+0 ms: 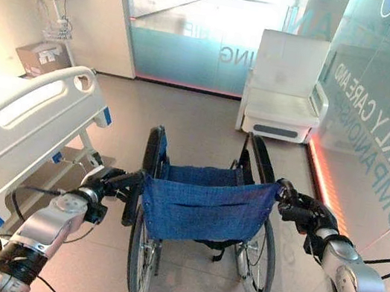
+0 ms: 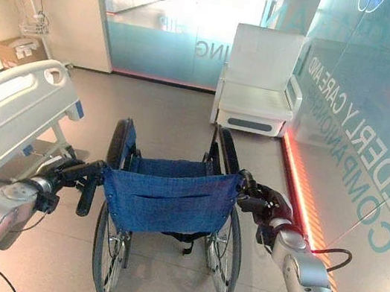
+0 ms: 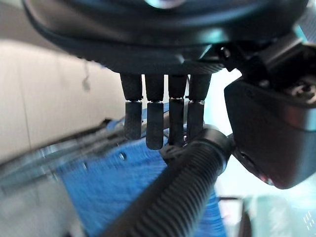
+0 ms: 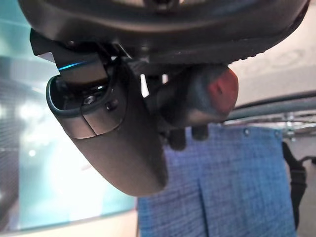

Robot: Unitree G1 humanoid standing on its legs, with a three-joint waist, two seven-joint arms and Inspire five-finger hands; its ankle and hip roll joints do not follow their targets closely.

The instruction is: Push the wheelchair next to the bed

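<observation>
You have two silver-grey arms with black ribbed cuffs near the elbows. Left hand (image 1: 100, 188) and right hand (image 1: 303, 210) are dark. Left hand's fingers (image 3: 154, 118) show a knurled texture, metal bands at the segments. Right wheelchair handle's end looks reddish, possibly reflected light.

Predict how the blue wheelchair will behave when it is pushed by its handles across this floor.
The wheelchair will probably roll easily: it stands on large spoked wheels on smooth floor. With the left hand and right hand each on a handle, uneven pushing would likely swing it sideways. Its blue cloth back looks floppy, so it would give if pressed.
</observation>
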